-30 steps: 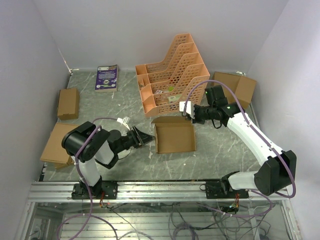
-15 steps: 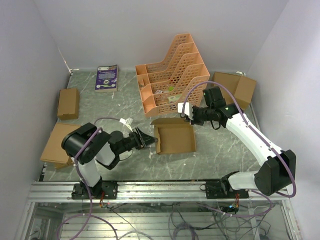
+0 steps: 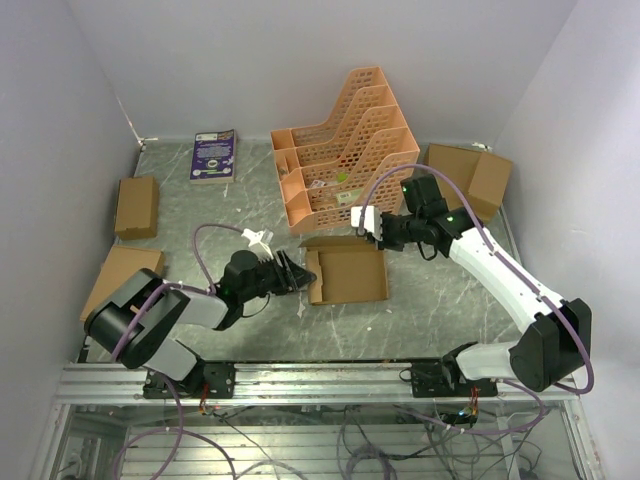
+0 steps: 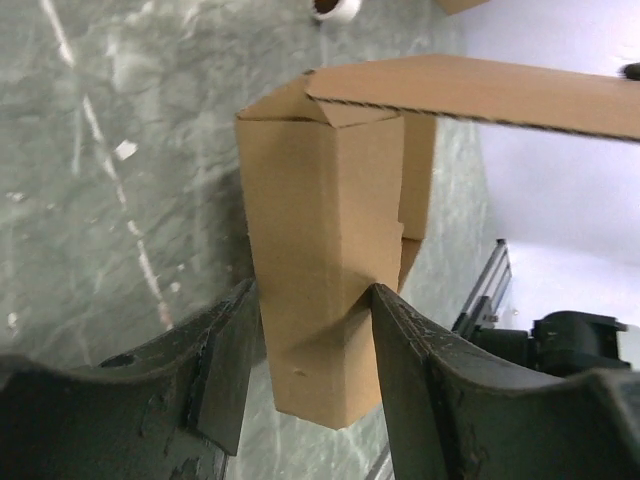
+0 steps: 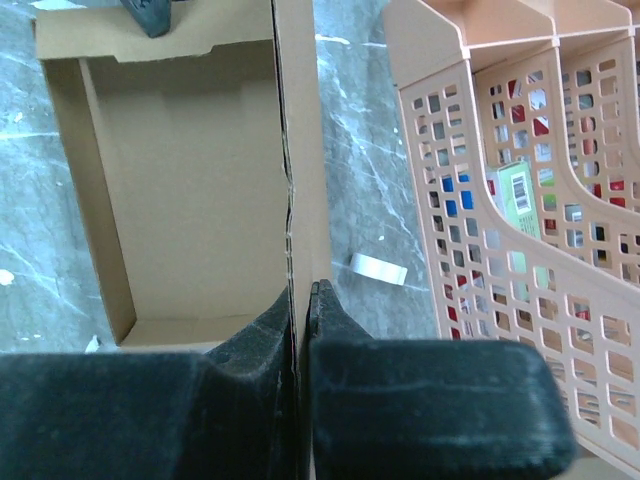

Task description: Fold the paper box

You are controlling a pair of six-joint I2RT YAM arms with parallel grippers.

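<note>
The paper box [image 3: 350,278] is a shallow brown cardboard tray lying open at the table's middle. At its left end my left gripper [image 3: 298,279] straddles the folded side wall [image 4: 320,200]. In the left wrist view that wall sits between the pads, and my left gripper [image 4: 312,290] is part open. My right gripper [image 3: 372,228] holds the far long wall. The right wrist view shows my right gripper [image 5: 305,290] shut on that thin cardboard edge, with the box's inside [image 5: 180,180] to the left.
An orange lattice file rack [image 3: 345,150] stands just behind the box, close to the right gripper [image 5: 520,200]. A small white tape roll [image 5: 378,270] lies between rack and box. Ready-made cardboard boxes [image 3: 136,205] [image 3: 120,275] [image 3: 470,170] and a book [image 3: 214,155] line the edges.
My left arm has turned a little and its gripper has stayed at the box's left wall. The right gripper has drifted slightly left and back, still gripping the far wall.
</note>
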